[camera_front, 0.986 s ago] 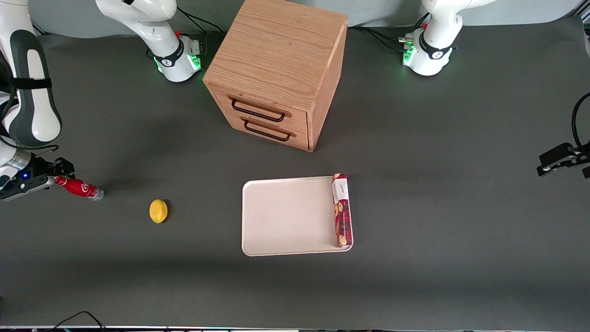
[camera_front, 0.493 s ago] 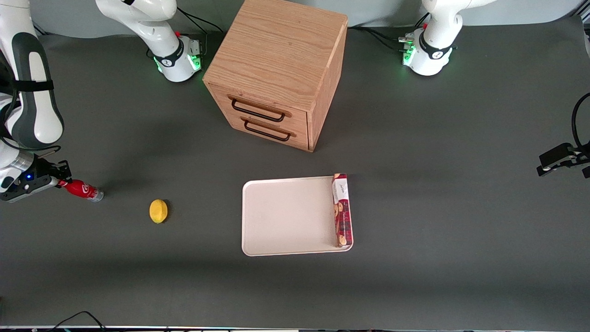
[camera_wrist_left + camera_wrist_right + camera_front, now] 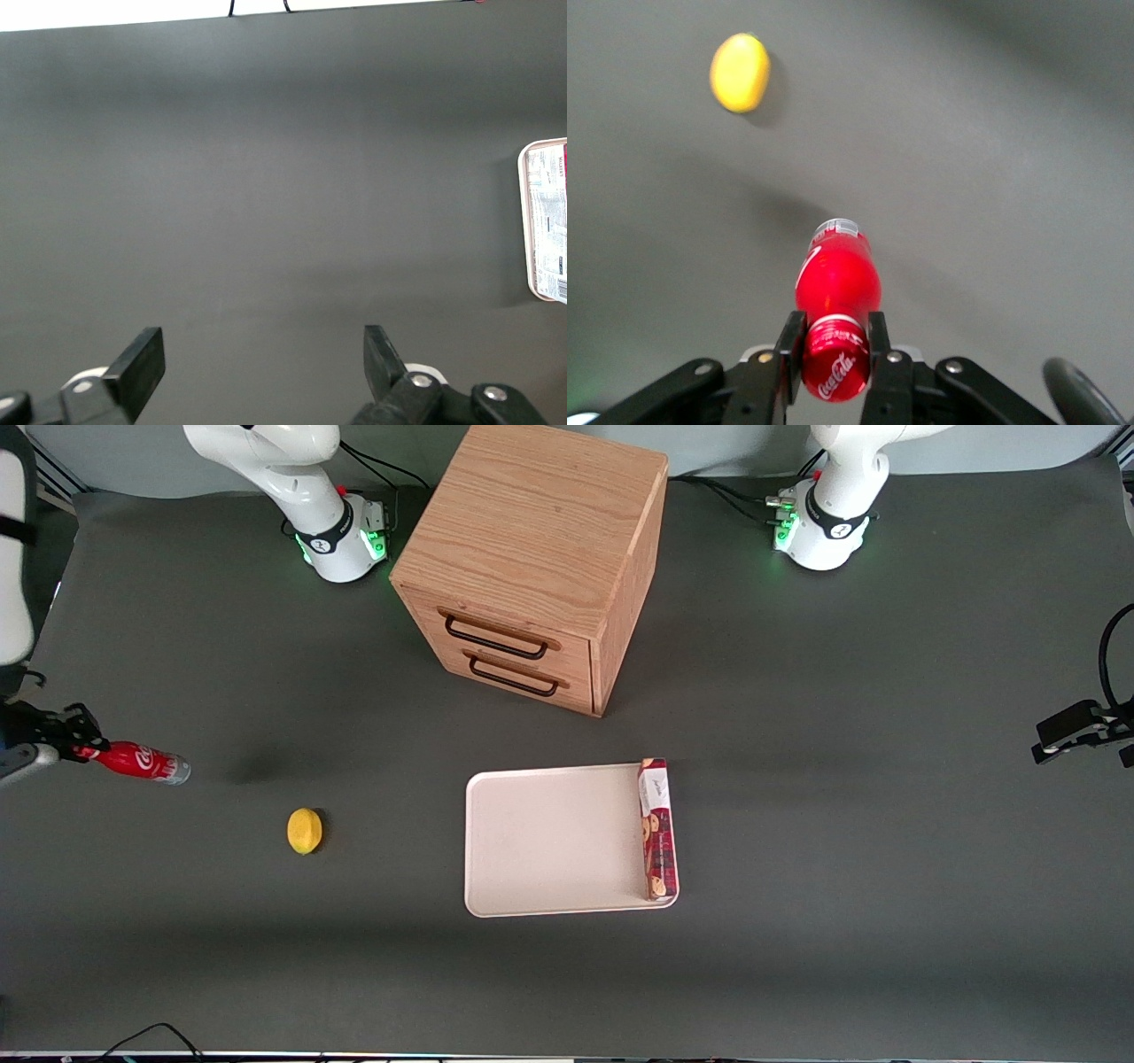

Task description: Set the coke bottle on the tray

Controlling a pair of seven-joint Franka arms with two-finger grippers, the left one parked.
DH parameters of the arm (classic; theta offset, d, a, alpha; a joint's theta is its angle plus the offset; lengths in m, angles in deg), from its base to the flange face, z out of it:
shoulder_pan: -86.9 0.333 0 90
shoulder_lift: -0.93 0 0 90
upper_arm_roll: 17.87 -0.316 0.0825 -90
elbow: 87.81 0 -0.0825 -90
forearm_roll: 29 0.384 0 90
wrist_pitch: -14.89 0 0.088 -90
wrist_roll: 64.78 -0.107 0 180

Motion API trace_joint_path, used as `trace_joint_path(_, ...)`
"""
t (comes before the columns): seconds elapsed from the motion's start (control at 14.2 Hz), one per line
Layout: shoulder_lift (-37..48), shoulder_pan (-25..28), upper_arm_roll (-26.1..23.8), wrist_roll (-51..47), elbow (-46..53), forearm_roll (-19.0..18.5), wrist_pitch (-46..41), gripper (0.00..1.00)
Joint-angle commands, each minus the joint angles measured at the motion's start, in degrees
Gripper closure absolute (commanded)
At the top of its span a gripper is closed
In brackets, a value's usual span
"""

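The bottle [image 3: 137,763] [image 3: 836,301] is small and red with a red cap, white script lettering and a clear silvery base. It is held off the table by its cap end in the gripper [image 3: 75,746] [image 3: 834,359] at the working arm's end, tilted so the base points away from the fingers, its shadow on the mat below. The tray [image 3: 549,841] is flat, cream-white, rectangular with rounded corners and a low rim, lying in front of the drawers, well apart from the bottle.

Red bottle [image 3: 140,763] with white script in the black gripper [image 3: 833,365], yellow lemon [image 3: 305,831], cream tray [image 3: 549,841], oak-grain cabinet [image 3: 532,558].
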Motion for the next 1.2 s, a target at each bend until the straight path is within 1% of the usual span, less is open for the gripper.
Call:
trace_joint_path(0.0,-0.83,0.2,-5.92,-9.26,9.86,0.39,-10.04,1.0)
trace_joint_path(0.14,-1.35,0.2,-12.42,-20.32,16.27,0.38,-15.93,1.0)
trace_joint_path(0.28,-2.75,1.51,-20.75,-36.11,21.47,0.3,-19.38,1.0)
trace_joint_path(0.35,-3.81,1.95,-24.8,-45.59,22.36,0.47,-19.56,1.0)
trace_joint_path(0.49,-8.62,2.22,-34.02,-64.06,24.47,0.3,-18.52,1.0)
trace_joint_path(0.56,-11.87,2.48,-36.94,-71.63,25.61,0.3,-16.59,1.0)
trace_joint_path(0.63,-13.9,2.83,-38.62,-78.14,25.54,0.38,-12.31,1.0)
trace_joint_path(0.7,-15.23,3.44,-39.95,-81.69,24.93,-0.4,-7.74,0.99)
trace_joint_path(0.85,-17.61,5.37,-40.48,-85.57,21.77,-3.2,-1.66,0.99)
trace_joint_path(0.92,-18.57,5.47,-40.66,-89.07,19.67,-3.65,1.32,1.0)
trace_joint_path(0.99,-19.19,5.82,-41.36,-90.76,17.21,-4.7,4.31,1.0)
trace_joint_path(1.06,-20.24,6.08,-41.8,-92.69,14.75,-6.54,7.39,1.0)
trace_joint_path(1.13,-21.3,6.08,-41.89,-95.41,12.98,-6.99,9.94,1.0)
